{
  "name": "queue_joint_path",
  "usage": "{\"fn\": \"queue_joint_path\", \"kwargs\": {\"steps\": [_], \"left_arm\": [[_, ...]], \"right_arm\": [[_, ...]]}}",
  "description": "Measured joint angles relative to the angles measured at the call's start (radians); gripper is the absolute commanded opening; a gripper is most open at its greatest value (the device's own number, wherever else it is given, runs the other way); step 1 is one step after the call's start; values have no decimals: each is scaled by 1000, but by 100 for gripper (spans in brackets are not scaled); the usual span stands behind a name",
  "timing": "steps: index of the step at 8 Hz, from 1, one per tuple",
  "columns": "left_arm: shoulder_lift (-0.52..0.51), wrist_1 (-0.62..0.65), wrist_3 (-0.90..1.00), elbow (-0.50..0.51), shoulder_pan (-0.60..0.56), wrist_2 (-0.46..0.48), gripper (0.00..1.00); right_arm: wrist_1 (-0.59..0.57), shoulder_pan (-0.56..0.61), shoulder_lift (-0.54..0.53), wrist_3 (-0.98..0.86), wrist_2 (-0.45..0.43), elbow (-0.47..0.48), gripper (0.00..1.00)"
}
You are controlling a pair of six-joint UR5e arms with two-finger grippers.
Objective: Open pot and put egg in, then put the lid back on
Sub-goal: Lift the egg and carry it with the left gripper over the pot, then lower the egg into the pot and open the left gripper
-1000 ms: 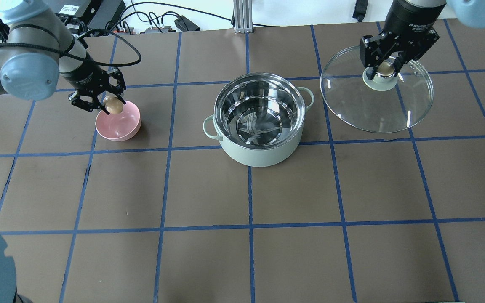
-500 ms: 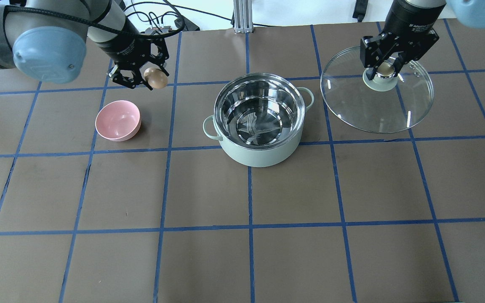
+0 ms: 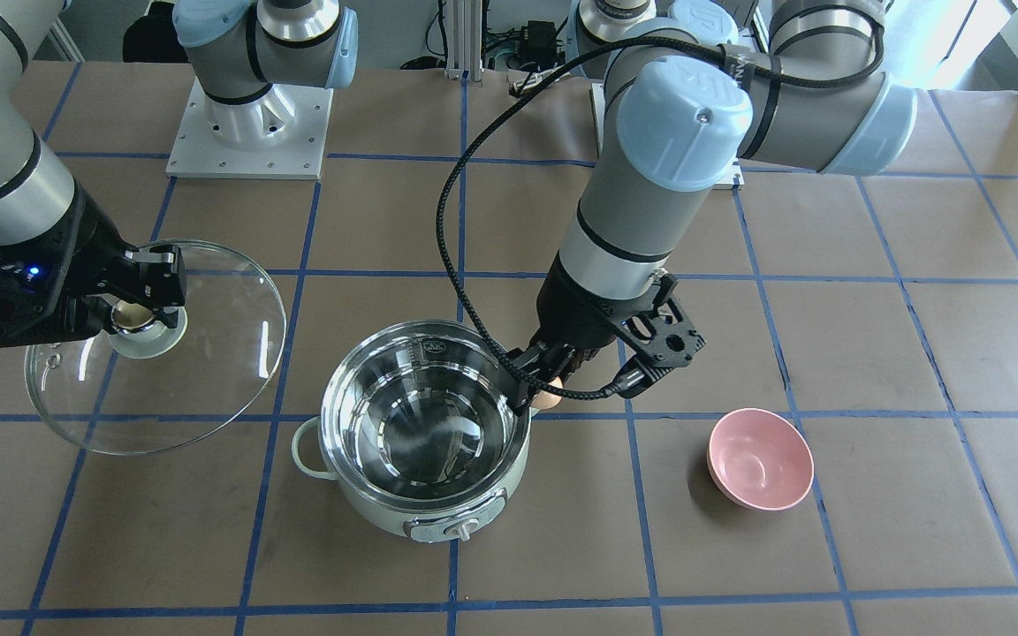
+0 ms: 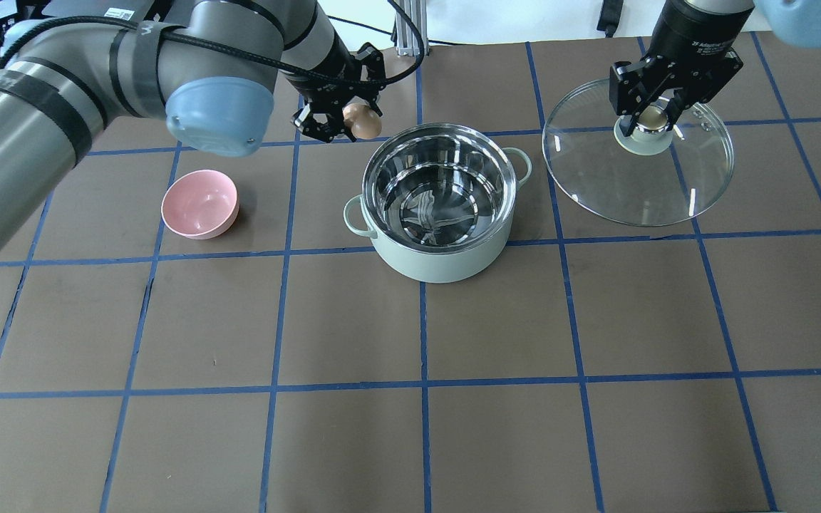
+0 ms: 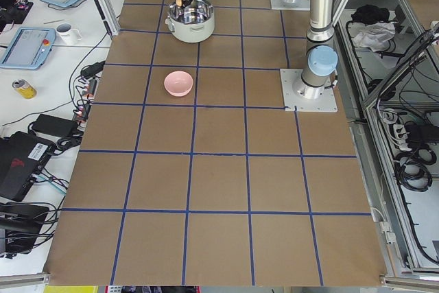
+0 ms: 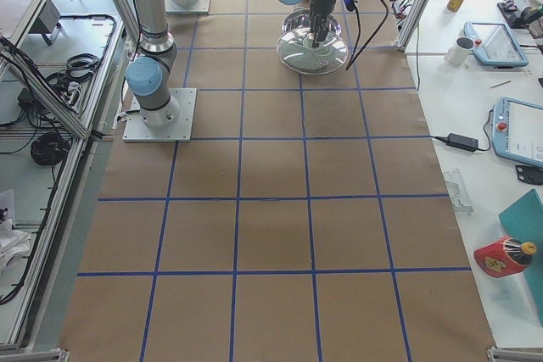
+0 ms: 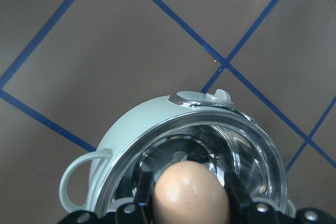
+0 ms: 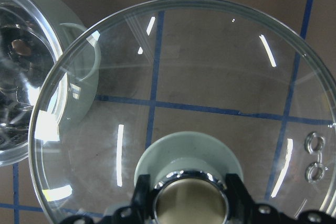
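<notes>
Currently: left gripper (image 4: 345, 122), closed on the egg (image 4: 363, 122), hanging at the pot's (image 4: 446, 260) left rim; the open mouth lies to its right (nearer arm by far). Right gripper (image 4: 651, 114) clamps the lid (image 4: 638, 192) at its centre, well right of the pot.

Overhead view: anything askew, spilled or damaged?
Nothing stands out. The pot stands upright, the egg is whole in the left gripper near its rim, and the right gripper holds the intact lid.
</notes>
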Motion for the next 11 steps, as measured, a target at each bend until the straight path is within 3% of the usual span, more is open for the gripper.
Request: {"fn": "queue_joint_path", "kwargs": {"steps": [4,9,10,11], "left_arm": [[-93,68,-136,-2,-66,0,32],[-143,65,-146,-45,-95,57,33],[-148,67,-146,-51,-95,64,35],[-155,68,-147,-53,-96,68,43]], "right_arm": [[0,0,0,0,-9,1,0],[0,0,3,0,-12,1,0],[0,0,4,0,-12,1,0],[0,0,4,0,-12,1,0]]}}
